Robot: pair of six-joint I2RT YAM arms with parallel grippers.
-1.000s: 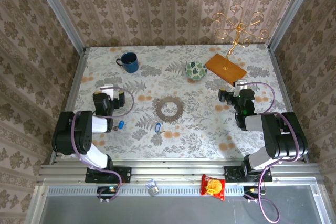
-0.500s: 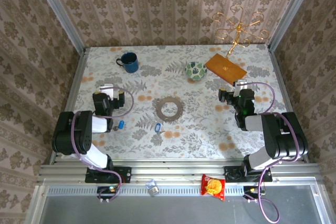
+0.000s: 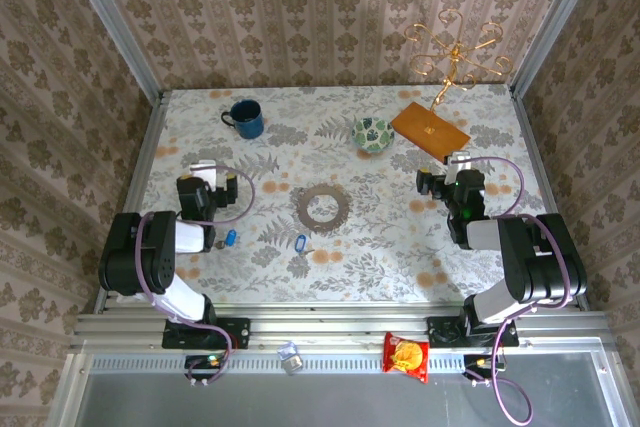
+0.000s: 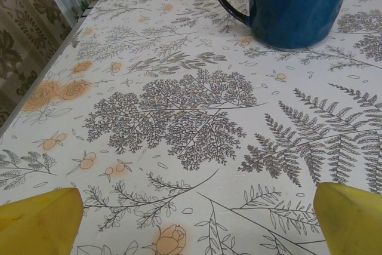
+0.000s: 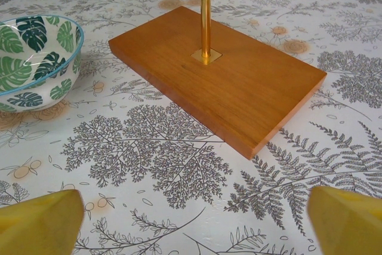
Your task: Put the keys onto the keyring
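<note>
The keyring (image 3: 322, 206), a flat grey-brown metal ring, lies at the table's middle. Two small blue-headed keys lie near the front: one (image 3: 231, 238) close to the left arm, the other (image 3: 301, 244) just below the ring. My left gripper (image 3: 203, 169) rests at the left side of the table, open, yellow fingertips (image 4: 39, 222) wide apart over bare cloth, pointing toward the blue mug. My right gripper (image 3: 458, 164) sits at the right, open, fingertips (image 5: 349, 225) spread over bare cloth in front of the wooden base.
A blue mug (image 3: 245, 118) (image 4: 295, 4) stands at the back left. A green leaf-patterned bowl (image 3: 372, 134) (image 5: 36, 58) and a wooden base (image 3: 430, 128) (image 5: 218, 79) with a gold wire stand (image 3: 455, 57) are at the back right. A red snack packet (image 3: 406, 355) lies on the front rail.
</note>
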